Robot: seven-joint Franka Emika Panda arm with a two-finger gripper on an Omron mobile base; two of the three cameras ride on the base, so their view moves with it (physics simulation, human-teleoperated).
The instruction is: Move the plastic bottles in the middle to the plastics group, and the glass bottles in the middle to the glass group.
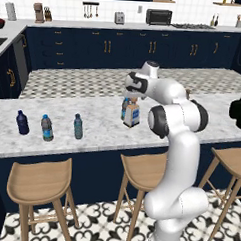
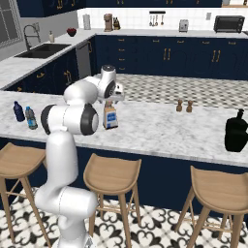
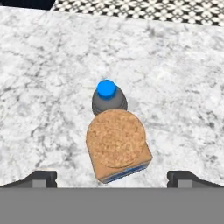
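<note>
On the marble bench, toward its left end, stand a navy bottle (image 1: 22, 122), a blue-capped water bottle (image 1: 47, 127) and a teal bottle (image 1: 78, 126). Mid-bench, my pincer (image 3: 112, 178) hangs spread above the cork-stoppered glass bottle (image 3: 118, 146), another water bottle (image 3: 108, 98) touching behind. A black bottle (image 2: 236, 131) stands far right.

Home kitchen, rendered. Navy cabinets (image 1: 121, 47) with brass handles line the back wall under a white tiled backsplash. On the back counter: toaster oven (image 1: 158, 17), toaster (image 1: 119, 17), coffee machine (image 1: 38, 12), hanging utensils (image 1: 90, 10). Sink with faucet (image 2: 30, 35) on the side run. Marble-topped island counter (image 2: 160, 131) with wooden bar stools (image 1: 39, 181) along it, patterned tile floor (image 1: 102, 221).
</note>
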